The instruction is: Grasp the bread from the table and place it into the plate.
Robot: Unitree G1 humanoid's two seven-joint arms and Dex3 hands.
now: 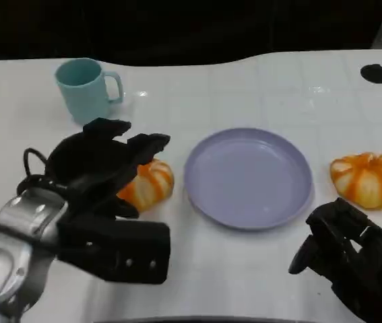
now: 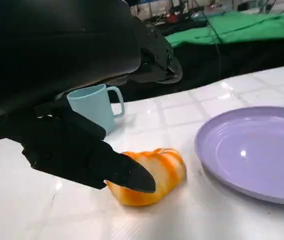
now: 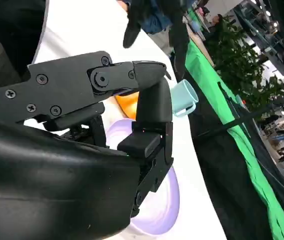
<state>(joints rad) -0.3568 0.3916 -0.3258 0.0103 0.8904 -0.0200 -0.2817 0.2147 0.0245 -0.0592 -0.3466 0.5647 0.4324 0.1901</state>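
An orange-and-white striped bread [image 1: 149, 183] lies on the white table just left of the lilac plate [image 1: 248, 176], which has nothing in it. My left hand [image 1: 103, 168] hovers over this bread with its fingers spread above it. In the left wrist view the thumb tip [image 2: 131, 176] touches the near side of the bread [image 2: 164, 170], and the other fingers [image 2: 157, 60] stay above it. A second striped bread [image 1: 367, 178] lies right of the plate. My right hand [image 1: 352, 259] hovers at the front right, fingers curled in on nothing.
A light blue mug [image 1: 83, 89] stands behind my left hand, near the table's far left. Black round holes [image 1: 375, 73] mark the table's far corners. In the right wrist view the mug [image 3: 183, 98] and the plate [image 3: 162, 200] show past my right hand [image 3: 91, 140].
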